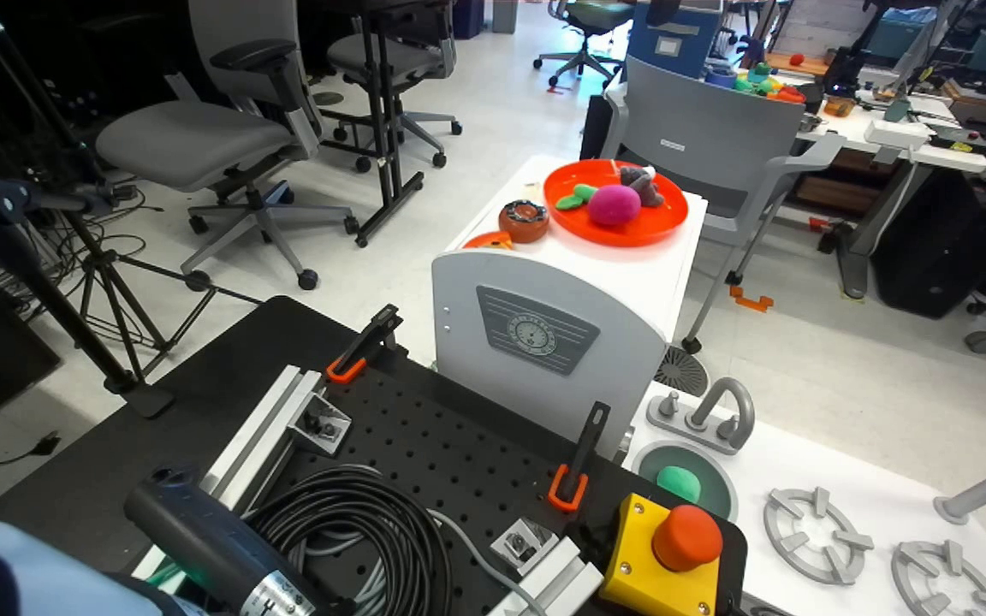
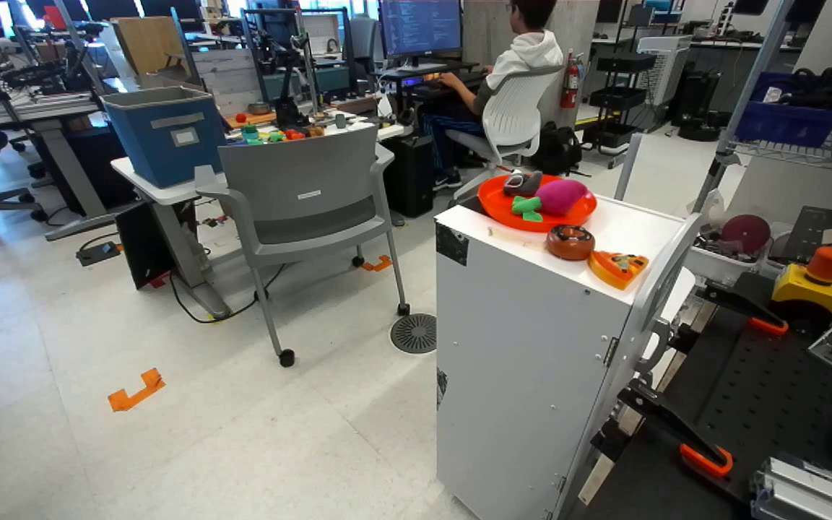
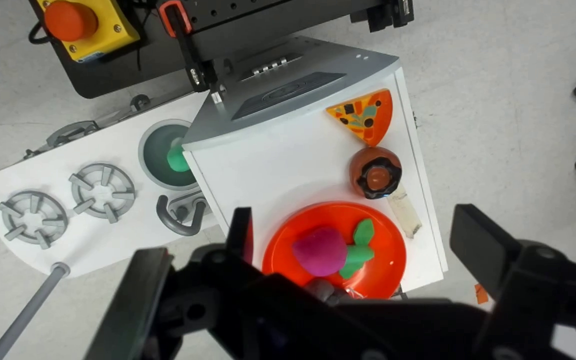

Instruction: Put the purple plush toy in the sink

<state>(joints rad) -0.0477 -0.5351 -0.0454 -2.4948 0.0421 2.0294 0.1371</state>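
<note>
Nearest: black two-fingered gripper [image 3: 355, 232], along the lower edge of the wrist view; fingers spread wide, released

From the left, wrist view:

Slanting grey rod [image 3: 23, 315], its foot at the margin of a rounded white counter [image 3: 118, 240]

Round grey burner grate [image 3: 54, 221] with radiating bars, on the counter

Yellow metal-looking box [image 3: 103, 42] with a domed red-orange button [image 3: 70, 21], on a black perforated table [image 3: 100, 77]

Second grey burner grate [image 3: 119, 196], matching, between the first and the sink

Round grey-green sink [image 3: 157, 155], sunk in the counter, partly covered by the cabinet's edge; inside it lies a smooth, rounded green piece [image 3: 177, 159]

Curved grey faucet [image 3: 180, 230], just beside the sink

Arched grey panel [image 3: 288, 97] with dial emblem, upright at the edge of a flat white cabinet top [image 3: 278, 175]

Shallow round red-orange plate [image 3: 388, 250], on the cabinet top; it holds the two items below

Purple-magenta rounded plush toy [image 3: 319, 251], green leafy top to its right; lies in the plate in both exterior views too, well apart from the sink

Soft-looking grey item [image 3: 323, 289], partly hidden by the gripper

Orange pizza-like wedge [image 3: 365, 117] with black and green patches

Brown doughnut-like ring [image 3: 360, 172] with dark wavy topping, just beside wedge and plate

Cream strip [image 3: 404, 212], flat on the cabinet top
</note>
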